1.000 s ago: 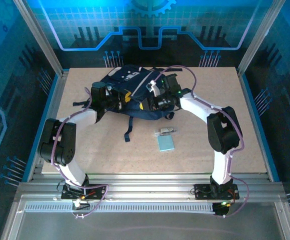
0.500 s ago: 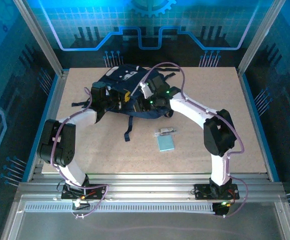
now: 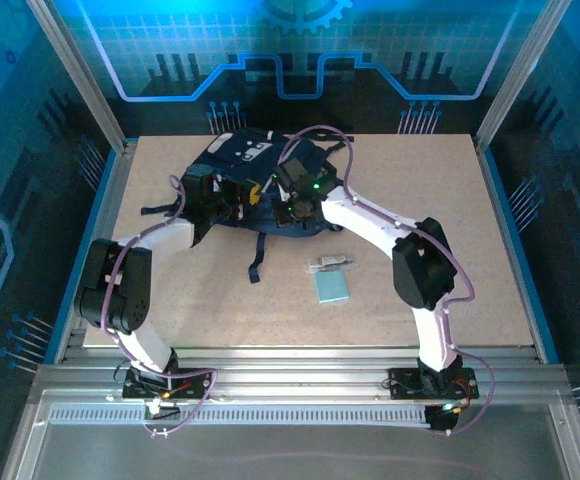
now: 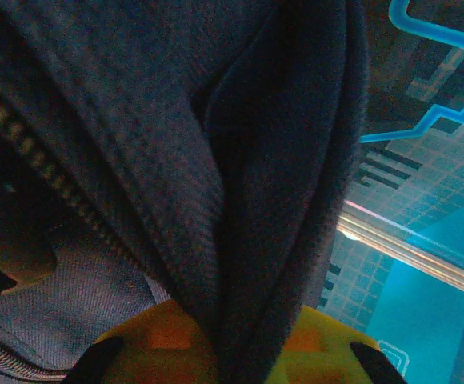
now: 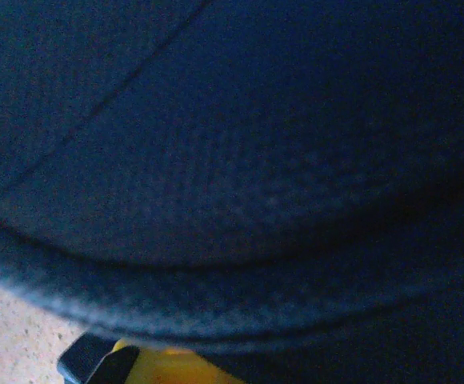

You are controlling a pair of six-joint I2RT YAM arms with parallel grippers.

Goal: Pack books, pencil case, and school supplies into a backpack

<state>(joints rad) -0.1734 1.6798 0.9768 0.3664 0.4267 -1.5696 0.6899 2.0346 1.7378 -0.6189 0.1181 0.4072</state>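
So | step: prying the backpack (image 3: 242,155) open, I reckon | left gripper (image 4: 230,356) pinches its fabric fold | right gripper (image 3: 289,206) clamped shut at its rim | next: free one arm, fetch the light-blue pad (image 3: 332,287)

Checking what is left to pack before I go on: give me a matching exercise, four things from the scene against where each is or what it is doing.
1. backpack
2. light-blue pad
3. silvery clip
4. left gripper

A. shut on a fold of navy fabric
B. lying loose, closest to the near edge of the table
C. far middle of the table
D. lying between pad and backpack

Pairs: 1-C, 2-B, 3-D, 4-A
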